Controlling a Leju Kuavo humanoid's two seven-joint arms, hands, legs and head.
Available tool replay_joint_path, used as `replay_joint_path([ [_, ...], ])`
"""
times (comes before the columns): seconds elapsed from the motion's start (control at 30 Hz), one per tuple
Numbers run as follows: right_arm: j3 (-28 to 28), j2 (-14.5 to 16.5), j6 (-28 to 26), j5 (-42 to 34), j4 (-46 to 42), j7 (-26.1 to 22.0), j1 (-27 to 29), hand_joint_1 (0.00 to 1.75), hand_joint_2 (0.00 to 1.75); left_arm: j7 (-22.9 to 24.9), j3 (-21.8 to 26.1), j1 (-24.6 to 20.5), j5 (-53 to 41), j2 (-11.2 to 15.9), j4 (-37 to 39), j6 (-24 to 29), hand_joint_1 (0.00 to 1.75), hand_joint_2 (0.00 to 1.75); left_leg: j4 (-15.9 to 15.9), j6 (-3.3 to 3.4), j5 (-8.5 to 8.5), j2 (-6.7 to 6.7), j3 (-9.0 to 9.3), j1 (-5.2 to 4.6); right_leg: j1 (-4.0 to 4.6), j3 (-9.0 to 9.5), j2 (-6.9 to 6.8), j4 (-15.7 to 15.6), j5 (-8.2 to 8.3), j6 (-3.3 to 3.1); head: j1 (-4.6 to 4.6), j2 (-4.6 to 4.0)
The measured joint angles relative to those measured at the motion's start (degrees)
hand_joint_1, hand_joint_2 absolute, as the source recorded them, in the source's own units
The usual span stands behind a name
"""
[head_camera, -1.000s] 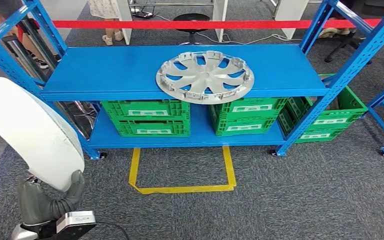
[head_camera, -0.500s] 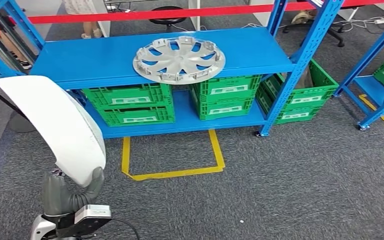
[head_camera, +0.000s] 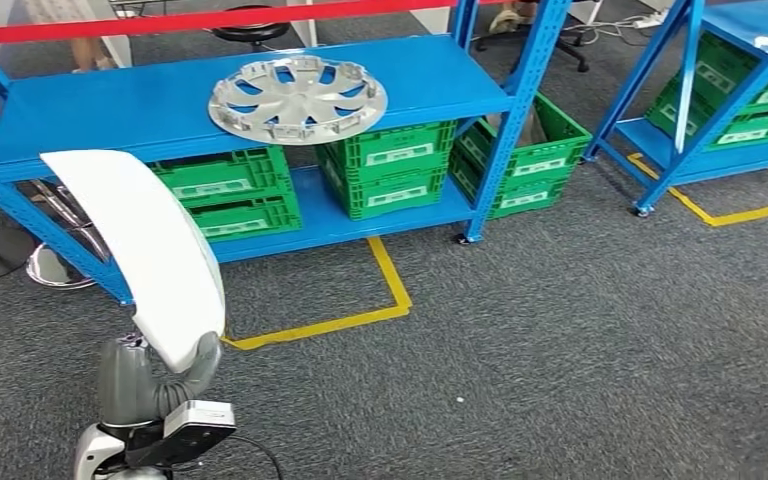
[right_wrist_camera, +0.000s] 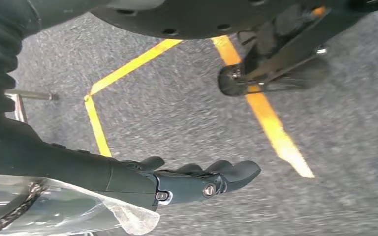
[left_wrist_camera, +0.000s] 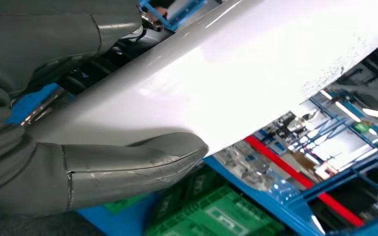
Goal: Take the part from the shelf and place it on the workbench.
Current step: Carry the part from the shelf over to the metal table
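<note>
The part is a long, curved white panel [head_camera: 150, 250] standing upright in front of the blue shelf [head_camera: 110, 100] at the lower left of the head view. My left hand [head_camera: 150, 385] grips its lower end from below. In the left wrist view the grey thumb [left_wrist_camera: 128, 164] presses against the glossy white panel [left_wrist_camera: 256, 69]. My right hand [right_wrist_camera: 202, 179] hangs over the grey carpet with its dark fingers loosely extended and nothing in them.
A silver wheel cover [head_camera: 297, 97] lies on the shelf's top board, with green crates [head_camera: 390, 165] below it. Yellow floor tape [head_camera: 360, 315] marks a square in front. A second blue rack [head_camera: 675, 120] with crates stands at the right. A red barrier [head_camera: 160, 22] runs behind.
The whole picture has shifted: the camera has turned to the right, so the shelf now sits further left and more of a second rack has come into view. The white panel stays in my left hand.
</note>
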Motion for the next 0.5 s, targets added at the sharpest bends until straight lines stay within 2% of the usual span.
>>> replay_joint_path([
  [0.03, 0.0, 0.0, -0.1, -0.2, 0.0, -0.2, -0.1, 0.00, 1.75, 0.3, 0.0, -0.1, 0.1, 0.0, 0.1, -0.3, 1.75, 1.75, 0.3, -0.14, 0.35, 0.53, -0.61, -0.13, 0.16, 3.32, -1.19, -4.1, 0.72, -0.26, -0.01, 0.00],
  [0.07, 0.0, 0.0, -0.3, -0.4, 0.0, -0.4, -0.2, 0.00, 1.75, 0.4, 0.0, -0.3, 0.2, 0.0, 0.2, -0.7, 1.75, 1.75, 0.6, -0.36, 0.65, 1.08, -1.09, -0.24, 0.43, 6.64, -2.43, -8.6, 0.63, -0.53, -0.02, 0.00],
  [0.1, 0.0, 0.0, -0.5, -0.7, 0.0, -0.6, -0.4, 0.00, 1.75, 0.5, 0.0, -0.4, 0.3, 0.0, 0.3, -1.1, 1.75, 1.75, 0.8, -0.63, 1.01, 1.65, -1.42, -0.30, 0.69, 8.96, -3.37, -12.1, 0.04, -0.76, 0.01, 0.00],
  [0.13, 0.0, 0.0, -0.8, -1.0, 0.0, -1.0, -0.6, 0.00, 1.75, 0.5, -0.1, -0.6, 0.4, 0.0, 0.4, -1.6, 1.75, 1.75, 0.9, -0.95, 1.39, 2.30, -1.68, -0.31, 0.96, 10.33, -3.92, -14.7, -0.63, -1.01, 0.02, 0.00],
  [0.2, 0.0, 0.0, -1.1, -1.6, 0.0, -1.7, -0.6, 0.00, 1.75, 0.4, -0.3, -1.1, 0.3, 0.0, 0.6, -2.3, 1.75, 1.75, 0.8, -1.61, 2.05, 3.32, -1.95, -0.20, 1.01, 9.87, -2.94, -15.9, -0.39, -1.72, 0.08, 0.00],
  [0.23, 0.0, 0.0, -1.2, -1.9, 0.0, -2.0, -0.6, 0.00, 1.75, 0.4, -0.4, -1.3, 0.2, 0.0, 0.6, -2.6, 1.75, 1.75, 1.0, -2.01, 1.77, 2.69, -2.10, -0.07, 0.89, 9.43, -2.41, -16.0, 0.05, -2.16, 0.02, 0.00],
  [0.27, 0.0, 0.1, -1.2, -2.2, 0.0, -2.3, -0.6, 0.00, 1.75, 0.3, -0.5, -1.5, 0.1, 0.0, 0.6, -2.9, 1.75, 1.75, 1.8, -2.42, 0.77, 1.28, -2.37, 0.08, 0.70, 9.19, -1.93, -16.1, 0.54, -2.64, -0.02, 0.00],
  [0.33, 0.1, 0.1, -1.5, -2.6, 0.0, -2.6, -0.7, 0.00, 1.75, 0.3, -0.6, -1.7, 0.2, 0.0, 0.6, -3.5, 1.75, 1.75, 7.0, -3.16, -3.73, -2.51, -3.78, 0.50, 0.50, 8.67, -0.97, -16.1, 1.46, -3.27, -0.17, 0.00],
  [0.37, 0.1, 0.1, -1.9, -2.8, 0.0, -2.7, -0.8, 0.00, 1.75, 0.2, -0.6, -1.7, 0.5, 0.1, 0.7, -3.9, 1.75, 1.75, 10.8, -3.39, -6.22, -3.56, -4.72, 0.64, 0.49, 8.32, -0.36, -16.0, 1.87, -3.46, -0.20, 0.00],
  [0.4, 0.3, 0.1, -2.4, -3.0, 0.0, -2.7, -0.9, 0.00, 1.75, -0.1, -0.6, -1.6, 1.0, 0.1, 0.7, -4.2, 1.75, 1.75, 14.2, -3.55, -8.03, -3.99, -5.48, 0.72, 0.51, 7.87, 0.28, -15.8, 2.23, -3.52, -0.23, 0.00],
  [0.43, 0.5, 0.1, -3.0, -3.3, 0.0, -2.7, -1.0, 0.00, 1.75, -0.4, -0.7, -1.6, 1.6, 0.1, 0.7, -4.6, 1.75, 1.75, 16.2, -3.65, -8.61, -4.06, -5.61, 0.76, 0.51, 7.35, 0.96, -15.6, 2.49, -3.51, -0.24, 0.01],
  [0.47, 0.7, 0.2, -3.6, -3.6, 0.0, -2.8, -1.0, 0.00, 1.75, -0.8, -0.7, -1.5, 2.3, 0.2, 0.7, -4.9, 1.75, 1.75, 16.1, -3.69, -7.98, -4.08, -4.88, 0.83, 0.50, 6.84, 1.67, -15.2, 2.66, -3.44, -0.24, 0.01],
  [0.5, 0.9, 0.2, -4.1, -3.9, 0.0, -2.8, -1.0, 0.00, 1.75, -1.1, -0.8, -1.5, 2.8, 0.2, 0.7, -5.1, 1.75, 1.75, 13.9, -3.68, -6.41, -4.20, -3.26, 0.94, 0.46, 6.44, 2.34, -14.8, 2.72, -3.37, -0.25, 0.01],
])
